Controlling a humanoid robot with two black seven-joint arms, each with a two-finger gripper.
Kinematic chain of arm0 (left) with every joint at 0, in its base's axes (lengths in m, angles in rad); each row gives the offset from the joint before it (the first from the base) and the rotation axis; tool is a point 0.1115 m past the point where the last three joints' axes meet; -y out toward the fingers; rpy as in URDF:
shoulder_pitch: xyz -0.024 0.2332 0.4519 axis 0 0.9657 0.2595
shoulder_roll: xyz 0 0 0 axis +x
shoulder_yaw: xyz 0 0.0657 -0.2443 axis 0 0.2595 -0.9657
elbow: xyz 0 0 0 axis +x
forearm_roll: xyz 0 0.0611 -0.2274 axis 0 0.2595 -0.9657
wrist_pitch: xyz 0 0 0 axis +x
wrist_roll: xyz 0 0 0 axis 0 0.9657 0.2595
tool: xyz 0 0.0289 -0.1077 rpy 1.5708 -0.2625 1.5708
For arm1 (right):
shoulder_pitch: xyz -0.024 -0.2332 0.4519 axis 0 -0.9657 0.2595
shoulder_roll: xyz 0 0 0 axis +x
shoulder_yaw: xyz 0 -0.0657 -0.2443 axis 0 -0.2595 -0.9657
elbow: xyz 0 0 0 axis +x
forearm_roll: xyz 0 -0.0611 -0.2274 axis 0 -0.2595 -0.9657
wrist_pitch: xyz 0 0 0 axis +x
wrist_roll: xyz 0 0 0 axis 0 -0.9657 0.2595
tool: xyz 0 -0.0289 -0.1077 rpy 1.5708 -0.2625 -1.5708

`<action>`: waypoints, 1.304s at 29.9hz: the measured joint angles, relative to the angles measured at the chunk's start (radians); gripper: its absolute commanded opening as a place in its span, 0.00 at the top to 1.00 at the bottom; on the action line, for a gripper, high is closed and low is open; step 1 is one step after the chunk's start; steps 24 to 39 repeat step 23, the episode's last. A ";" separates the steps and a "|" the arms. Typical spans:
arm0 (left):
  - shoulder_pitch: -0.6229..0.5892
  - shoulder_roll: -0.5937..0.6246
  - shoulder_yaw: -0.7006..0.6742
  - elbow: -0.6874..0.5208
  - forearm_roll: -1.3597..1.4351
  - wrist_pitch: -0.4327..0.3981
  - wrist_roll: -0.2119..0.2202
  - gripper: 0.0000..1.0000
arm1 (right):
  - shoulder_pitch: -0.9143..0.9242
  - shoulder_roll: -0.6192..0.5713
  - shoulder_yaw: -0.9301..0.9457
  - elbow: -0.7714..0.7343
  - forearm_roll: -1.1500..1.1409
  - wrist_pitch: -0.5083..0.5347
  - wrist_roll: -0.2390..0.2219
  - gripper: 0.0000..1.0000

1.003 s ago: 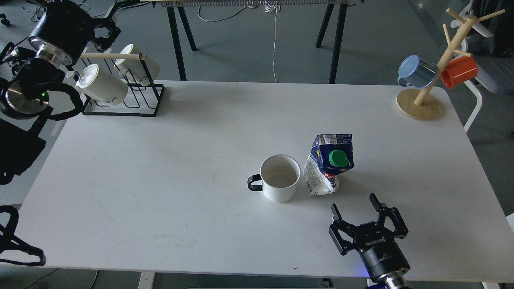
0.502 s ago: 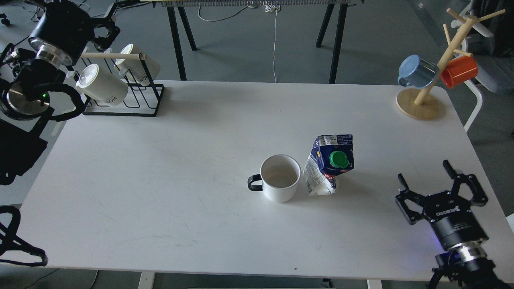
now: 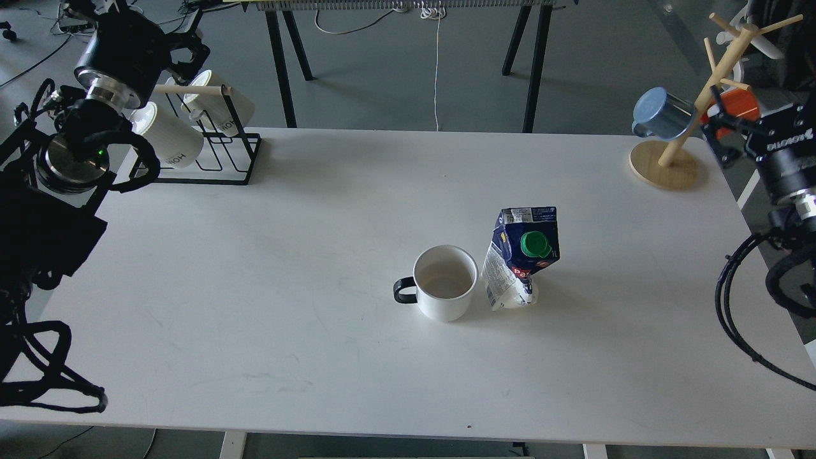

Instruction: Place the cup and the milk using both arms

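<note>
A white cup (image 3: 444, 282) with a black handle on its left stands upright at the middle of the white table (image 3: 255, 268). A crumpled blue and white milk carton (image 3: 521, 255) with a green cap stands just right of it, close beside the cup. My right gripper (image 3: 762, 108) is high at the far right, by the wooden mug tree (image 3: 692, 108), with its fingers spread and empty. My left gripper (image 3: 190, 48) is at the far back left, above the black wire rack (image 3: 210, 153); it is dark and its fingers cannot be told apart.
Two white mugs (image 3: 167, 139) hang on the wire rack at the table's back left corner. The mug tree at the back right corner holds a blue mug (image 3: 663, 115) and an orange mug (image 3: 738, 102), partly behind my right gripper. Black cables hang at the right edge.
My right arm has swung from the table's front right up and back to the mug tree. My left arm shifted slightly right. The carton now stands a little more upright.
</note>
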 measured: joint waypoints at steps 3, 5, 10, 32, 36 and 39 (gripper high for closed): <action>-0.001 -0.024 -0.017 0.001 -0.001 0.000 -0.001 0.01 | 0.104 0.004 -0.029 -0.090 -0.001 0.000 -0.001 0.01; -0.004 -0.047 -0.037 0.001 -0.003 0.000 -0.001 0.01 | 0.169 0.020 -0.041 -0.151 0.000 0.000 -0.001 0.01; -0.009 -0.081 -0.078 0.001 -0.023 0.000 0.002 0.01 | 0.332 0.090 -0.077 -0.309 0.000 0.000 -0.016 0.01; -0.001 -0.074 -0.082 -0.001 -0.031 0.000 0.004 0.01 | 0.507 0.187 -0.231 -0.470 0.000 0.000 -0.022 0.01; -0.001 -0.074 -0.082 -0.001 -0.031 0.000 0.004 0.01 | 0.507 0.187 -0.231 -0.470 0.000 0.000 -0.022 0.01; -0.001 -0.074 -0.082 -0.001 -0.031 0.000 0.004 0.01 | 0.507 0.187 -0.231 -0.470 0.000 0.000 -0.022 0.01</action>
